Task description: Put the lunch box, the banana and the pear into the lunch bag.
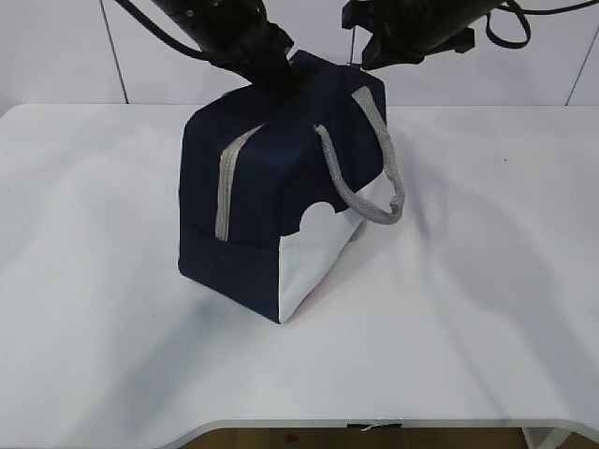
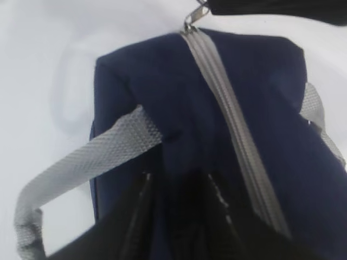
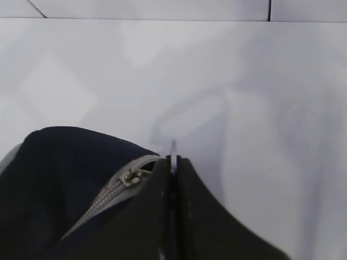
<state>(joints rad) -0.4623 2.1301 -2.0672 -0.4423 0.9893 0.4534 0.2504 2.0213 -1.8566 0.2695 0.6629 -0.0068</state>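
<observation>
**Closing the bag: the zip looks run shut, with the fruit and box out of sight**

Standing on the white table point(image 1: 487, 309), the navy bag point(image 1: 253, 187) is the only task item on view. Its grey zipper point(image 1: 225, 187) runs closed down the near face and over the top, and in the left wrist view the teeth are meshed along the whole visible length.

No lunch box, banana or pear shows anywhere on the table, so they are most likely already inside; the closed fabric hides the interior, so that is a judgement only.

The right pincer point(image 3: 172, 162) is clenched on the thin metal zipper pull point(image 3: 173, 150) at the far top edge of the bag, just past the slider point(image 3: 130, 176). The left pincer point(image 2: 176, 189) presses down on the bag's top beside the near handle point(image 2: 81, 162), its dark fingers point(image 2: 135, 216) set partly apart with fabric bunched between them; whether it truly grips the cloth or only steadies it, I cannot tell.

What seems left is little: letting go of the pull and the bag and drawing both arms clear.
</observation>
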